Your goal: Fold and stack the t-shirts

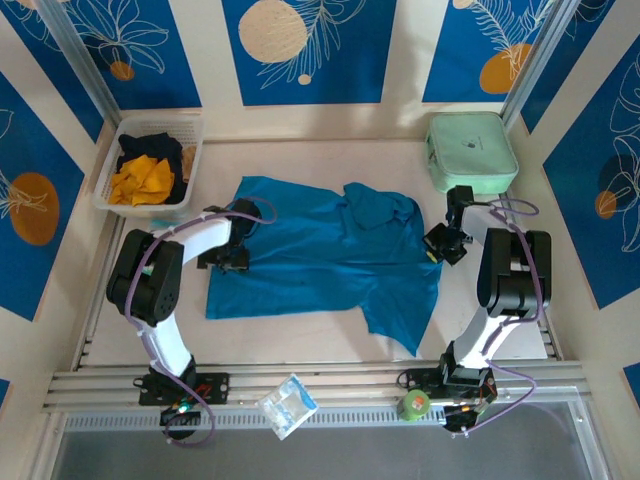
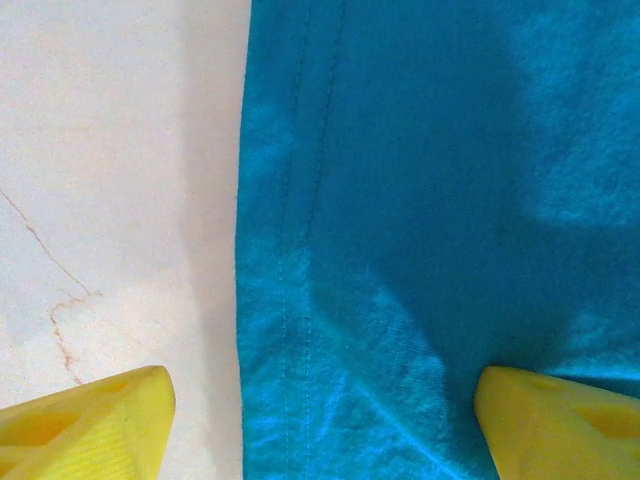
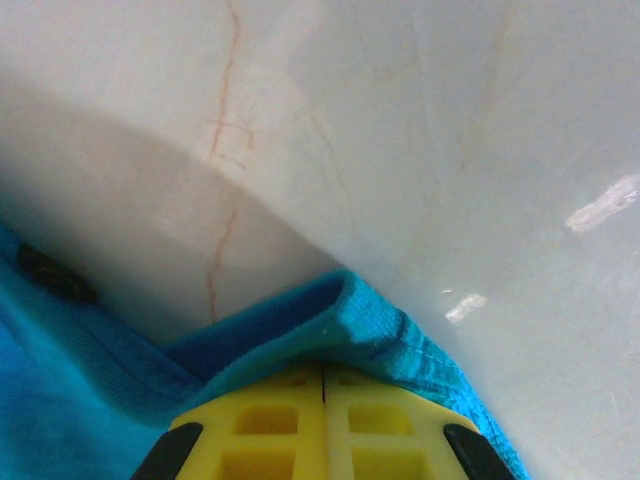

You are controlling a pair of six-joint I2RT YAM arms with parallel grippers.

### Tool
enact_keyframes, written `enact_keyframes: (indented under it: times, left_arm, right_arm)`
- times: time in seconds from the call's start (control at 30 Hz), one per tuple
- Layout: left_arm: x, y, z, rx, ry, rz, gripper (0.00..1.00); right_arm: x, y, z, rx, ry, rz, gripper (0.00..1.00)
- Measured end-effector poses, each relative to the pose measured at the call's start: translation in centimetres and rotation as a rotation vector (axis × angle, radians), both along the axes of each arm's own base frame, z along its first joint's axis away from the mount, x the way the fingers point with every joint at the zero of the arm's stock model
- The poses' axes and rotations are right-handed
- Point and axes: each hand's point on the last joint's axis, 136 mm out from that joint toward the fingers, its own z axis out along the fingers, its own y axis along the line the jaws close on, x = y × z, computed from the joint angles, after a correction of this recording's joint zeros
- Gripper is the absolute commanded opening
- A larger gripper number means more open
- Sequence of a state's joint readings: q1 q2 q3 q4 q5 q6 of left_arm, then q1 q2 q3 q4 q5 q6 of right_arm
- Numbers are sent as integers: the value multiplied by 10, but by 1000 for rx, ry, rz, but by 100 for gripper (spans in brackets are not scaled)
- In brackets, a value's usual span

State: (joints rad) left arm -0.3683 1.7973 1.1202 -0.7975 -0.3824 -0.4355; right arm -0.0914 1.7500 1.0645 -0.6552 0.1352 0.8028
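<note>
Now, basket (image 1: 140,207) holds orange shirt (image 1: 140,180) — left tool (image 2: 320,400) wide, right tool (image 3: 323,372) pinching teal shirt (image 1: 310,265)

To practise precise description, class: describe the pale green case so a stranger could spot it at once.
Look at the white table and go to its far right corner. The pale green case lies flat there, just beyond the spread blue t-shirt. It is the hard, rounded square, unlike that soft cloth.

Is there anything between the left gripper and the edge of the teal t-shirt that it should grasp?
Nothing visible does. The left gripper is open, and in its wrist view the hemmed edge of the teal t-shirt lies between its two fingers, flat on the table.
</note>
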Motion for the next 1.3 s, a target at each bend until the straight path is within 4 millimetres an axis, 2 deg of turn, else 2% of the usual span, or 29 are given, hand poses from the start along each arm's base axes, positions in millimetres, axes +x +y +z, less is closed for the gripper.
enact_keyframes:
  times: [0.07, 0.13, 0.23, 0.3, 0.37, 0.43, 0.53, 0.63, 0.8, 0.93, 1.07, 1.3]
  left_arm:
    - [2, -3, 2, -11, -3, -8, 86]
    - [7, -6, 6, -27, -10, -18, 89]
    - [20, -14, 21, -54, -47, -28, 91]
    - [30, -19, 37, -73, -87, -33, 92]
    - [41, -25, 58, -97, -143, -41, 92]
    - [50, -29, 79, -118, -198, -52, 92]
    - [52, -33, 94, -141, -235, -61, 91]
    - [49, -34, 93, -152, -230, -62, 91]
    - [36, -32, 76, -151, -177, -63, 89]
    - [32, -33, 72, -162, -161, -63, 88]
    - [33, -35, 71, -172, -163, -63, 88]
    - [33, -37, 69, -182, -164, -63, 87]
  right_arm:
    - [6, 5, 9, -17, -15, 50, 28]
    - [21, 18, 29, -51, -65, 141, 38]
    - [38, 51, 61, -66, -161, 253, 45]
    - [41, 75, 75, -32, -205, 305, 48]
    - [41, 94, 80, 6, -219, 347, 48]
    - [46, 110, 78, 16, -206, 408, 48]
    - [68, 132, 74, -15, -207, 540, 48]
    - [89, 153, 69, -60, -229, 699, 48]
    - [103, 172, 60, -122, -220, 924, 46]
    - [107, 180, 52, -174, -195, 1044, 43]
    - [103, 189, 37, -222, -147, 1148, 41]
    - [94, 189, 11, -308, -45, 1259, 38]
